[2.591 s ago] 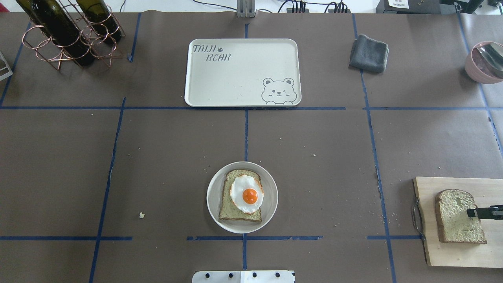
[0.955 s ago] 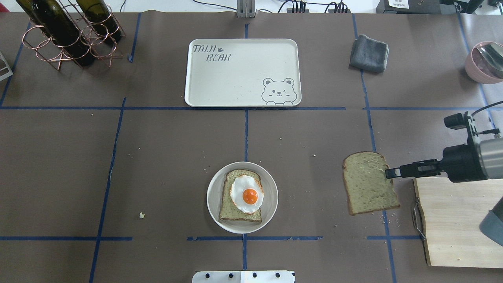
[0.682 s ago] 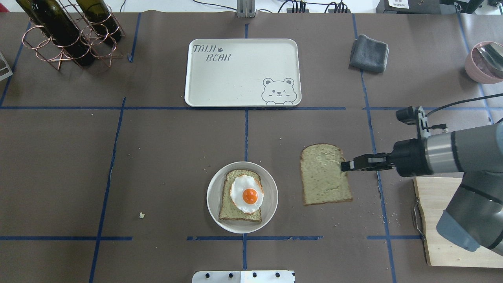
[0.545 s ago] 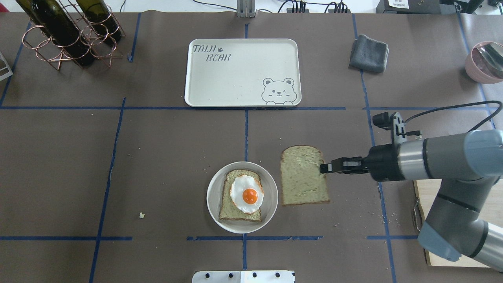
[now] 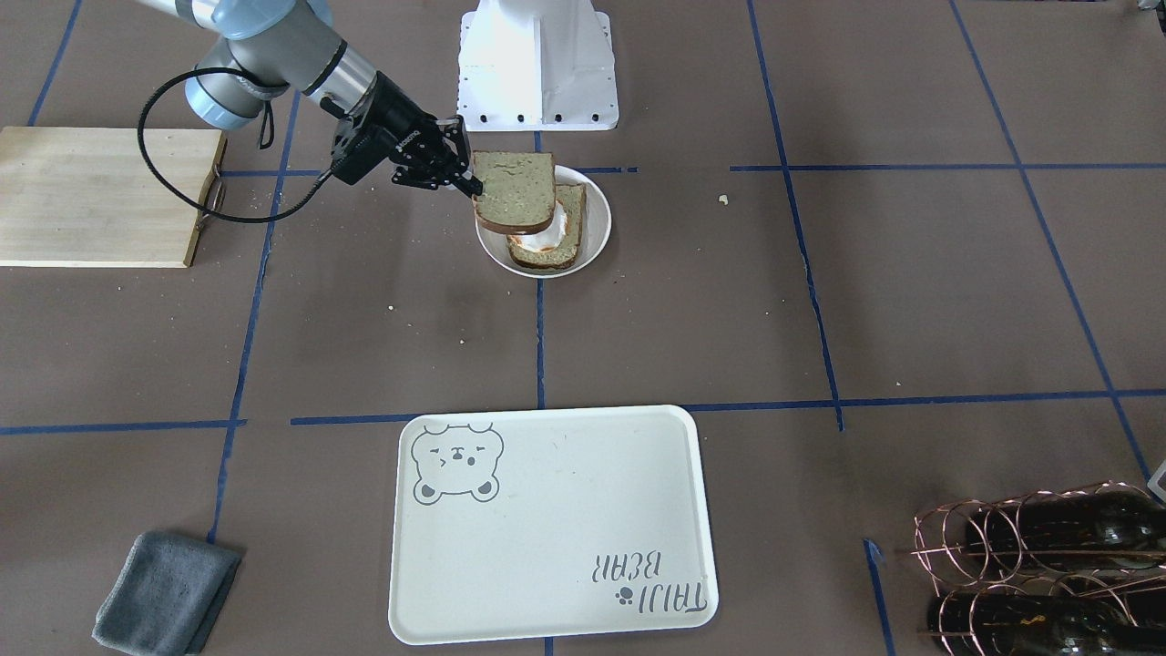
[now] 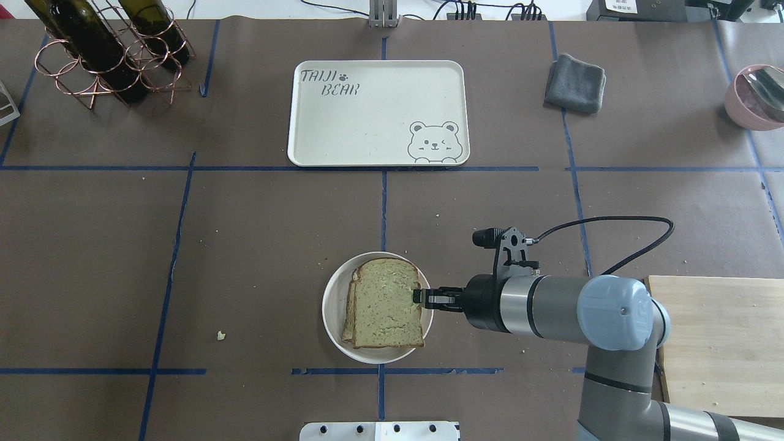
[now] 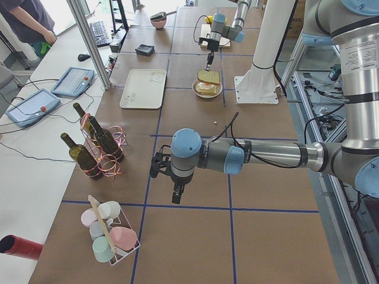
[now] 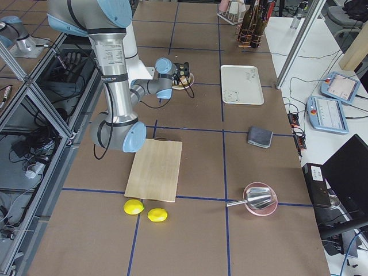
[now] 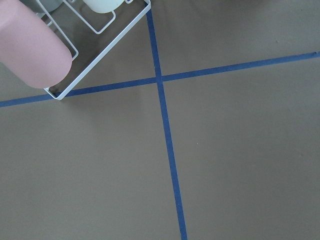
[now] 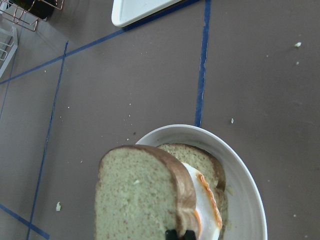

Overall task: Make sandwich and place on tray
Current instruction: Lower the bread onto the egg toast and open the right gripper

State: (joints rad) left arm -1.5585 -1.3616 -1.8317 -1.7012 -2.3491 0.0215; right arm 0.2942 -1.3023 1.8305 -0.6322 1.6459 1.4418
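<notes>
half done: clamps top slice in right gripper over egg and lower slice on plate, leaves release and tray move, left gripper empty, cannot tell whether it is open.

- Round white plate, centre of the table, near side.
- Wooden board right of the plate, well apart.
- Two lemons on the table just off the board's end.
- Folded grey cloth, far right.
- Pink bowl at the right edge, metal spoon in it.
- Copper wire rack far left, dark bottles in it.
- White wire basket holding pastel cups.
- Pale crumb left of the plate.
</notes>
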